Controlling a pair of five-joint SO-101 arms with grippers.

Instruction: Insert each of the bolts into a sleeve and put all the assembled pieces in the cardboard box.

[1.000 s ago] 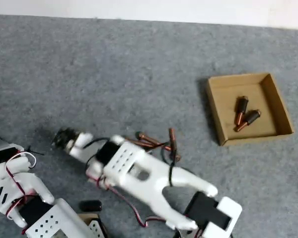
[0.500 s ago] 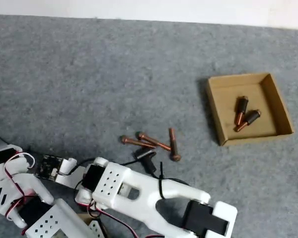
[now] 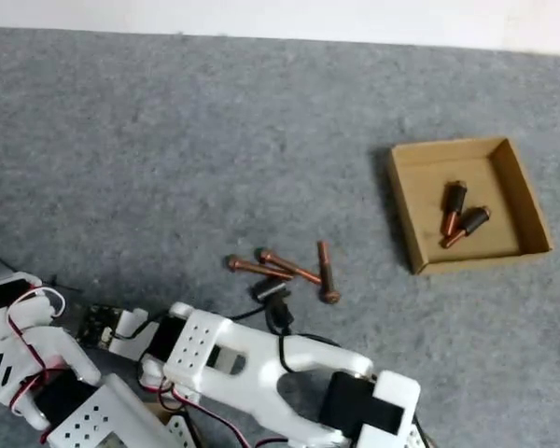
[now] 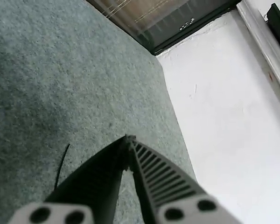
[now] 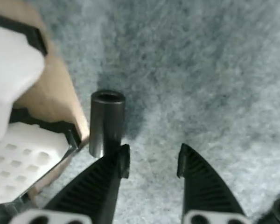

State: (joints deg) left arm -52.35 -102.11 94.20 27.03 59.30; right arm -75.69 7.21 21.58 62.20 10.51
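Three copper bolts (image 3: 289,267) lie loose on the grey carpet at mid-table, with a black sleeve (image 3: 273,296) just in front of them. The cardboard box (image 3: 401,205) at the right holds two assembled pieces (image 3: 454,207). My right arm (image 3: 252,359) stretches across the near edge toward the left. Its gripper (image 5: 151,161) is open and low over the carpet, and another black sleeve (image 5: 106,121) lies just beyond one fingertip, outside the jaws. My left gripper (image 4: 129,140) is shut with nothing in it, pointing over bare carpet toward a white wall.
The left arm's white body (image 3: 19,359) sits at the near left corner. A flat piece of cardboard (image 5: 56,93) and a white arm part (image 5: 14,60) lie right beside the sleeve by my right gripper. Open carpet spreads across the far half.
My right arm has drawn back toward the near-left edge, uncovering the bolts and the sleeve beside them. The left arm has not moved.
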